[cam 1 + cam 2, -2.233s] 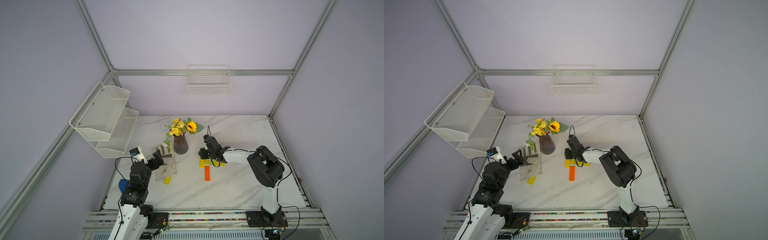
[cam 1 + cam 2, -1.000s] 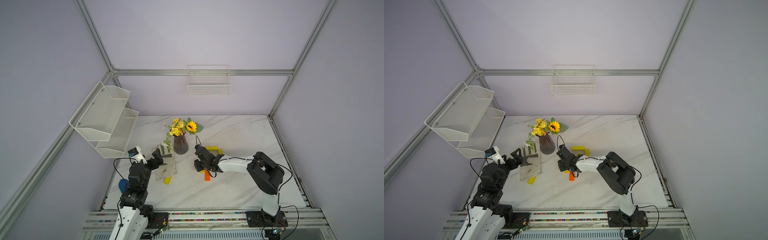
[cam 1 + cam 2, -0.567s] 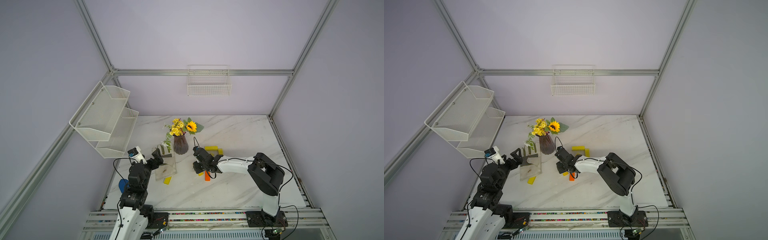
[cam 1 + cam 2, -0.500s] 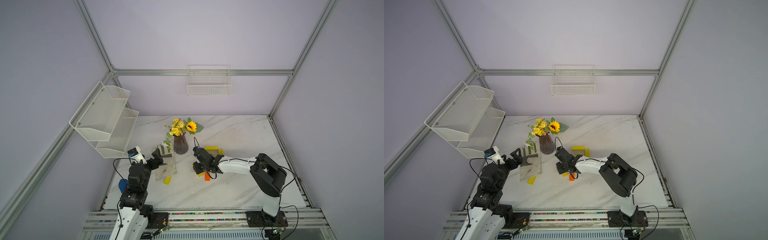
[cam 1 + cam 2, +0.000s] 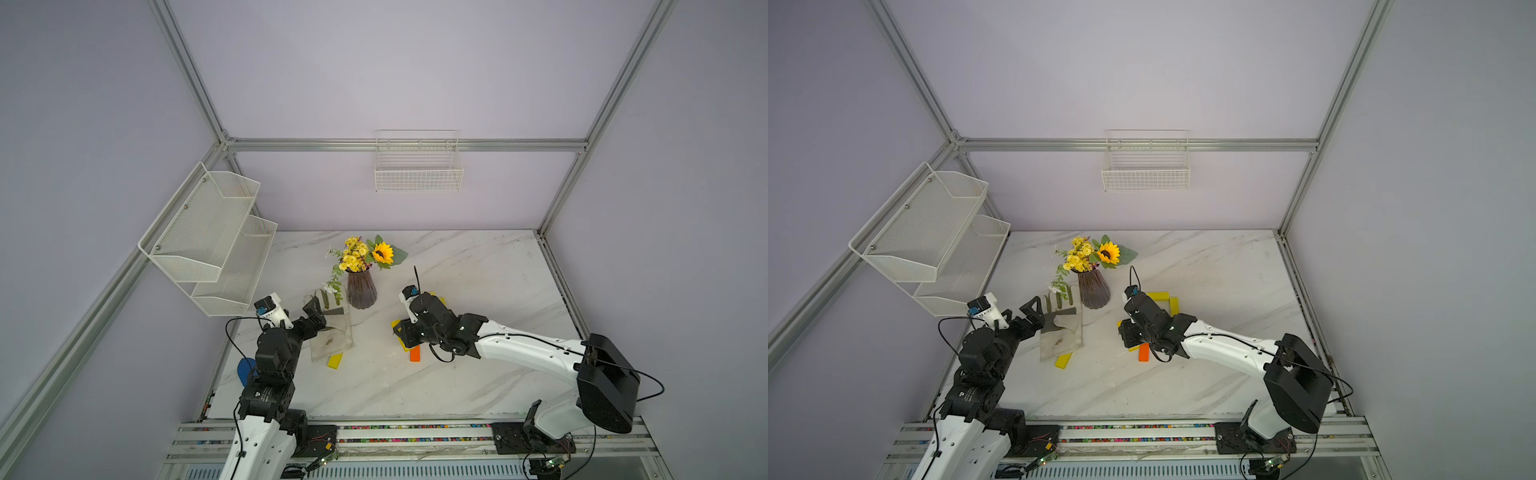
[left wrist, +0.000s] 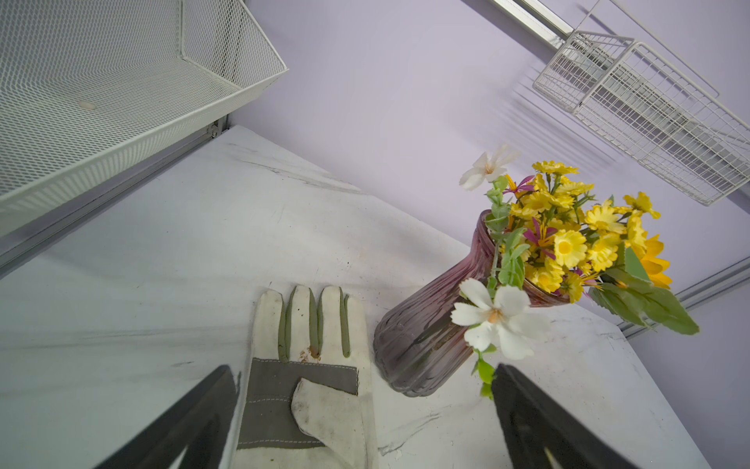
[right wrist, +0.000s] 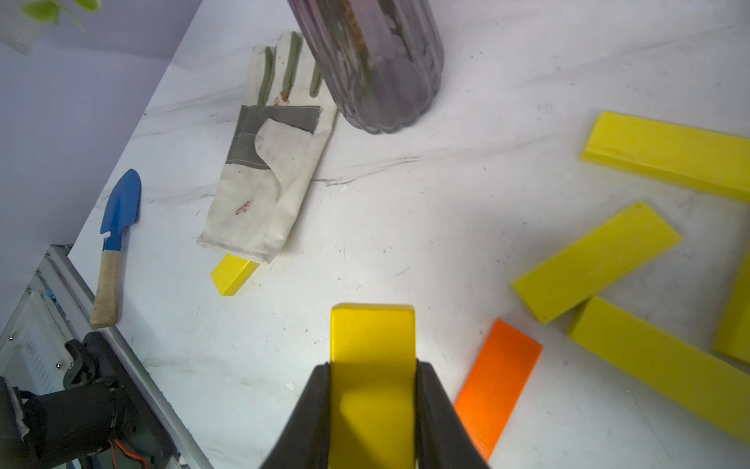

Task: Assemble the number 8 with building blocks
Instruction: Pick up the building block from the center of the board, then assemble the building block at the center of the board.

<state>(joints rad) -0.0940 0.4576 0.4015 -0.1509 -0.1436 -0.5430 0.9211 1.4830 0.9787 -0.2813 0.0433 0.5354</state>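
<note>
Yellow block (image 7: 372,337) in right hand (image 7: 373,367)

In both top views, the whole scene is seen from high above the front rail (image 5: 415,432), looking down toward the back wall (image 5: 415,83). The left wrist view is directed low across the table (image 6: 203,243), close to the vase (image 6: 422,345) and glove (image 6: 308,365). The right wrist view is directed steeply down, close over the building blocks (image 7: 596,260); the vase and glove are shared.

Wide left pincer (image 6: 363,369); clamped right pincer (image 7: 372,365)
</note>
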